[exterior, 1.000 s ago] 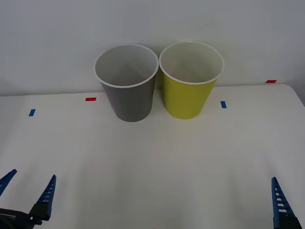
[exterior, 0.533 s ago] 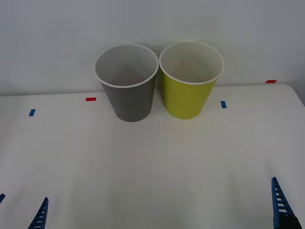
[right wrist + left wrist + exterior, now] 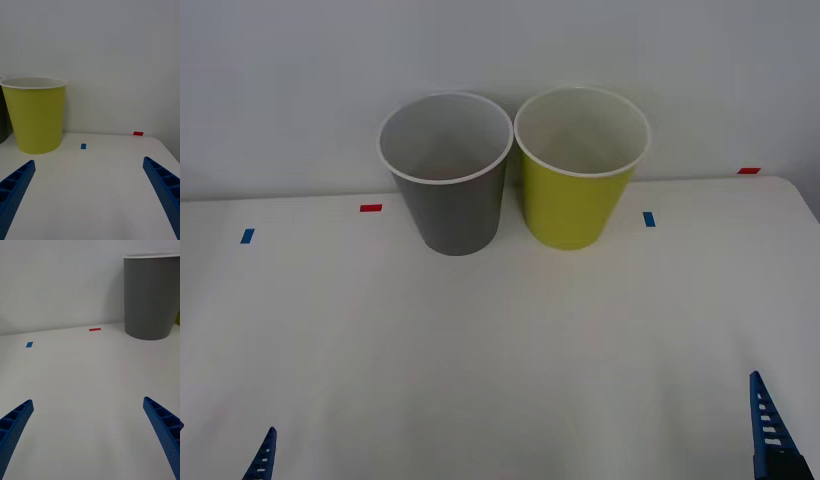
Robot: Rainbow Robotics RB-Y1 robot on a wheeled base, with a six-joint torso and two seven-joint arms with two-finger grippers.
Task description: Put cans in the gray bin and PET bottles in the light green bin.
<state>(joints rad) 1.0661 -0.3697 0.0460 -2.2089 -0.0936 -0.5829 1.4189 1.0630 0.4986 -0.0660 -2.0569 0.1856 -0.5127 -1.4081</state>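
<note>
The gray bin [image 3: 448,205] stands upright at the back of the white table, and its wall rises in the left wrist view [image 3: 150,300]. Touching it on the right is the light green bin [image 3: 572,205], also upright [image 3: 36,118]. The cans and PET bottles are out of view. My left gripper [image 3: 88,401] hangs open low over the table's front left, well short of the gray bin, with nothing between its fingers [image 3: 262,458]. Over the front right my right gripper [image 3: 89,161] is open and holds nothing, one of its fingers [image 3: 765,430] rising at the frame's bottom edge.
Small tape marks lie on the table: red [image 3: 370,208] and blue [image 3: 247,236] at the left, blue [image 3: 649,218] and red [image 3: 748,171] at the right. A pale wall stands right behind the bins. The table's right edge [image 3: 805,205] is near.
My left gripper has drawn back toward the table's front edge and moved out of the front view until only fingertips show. The right gripper and both bins have not moved.
</note>
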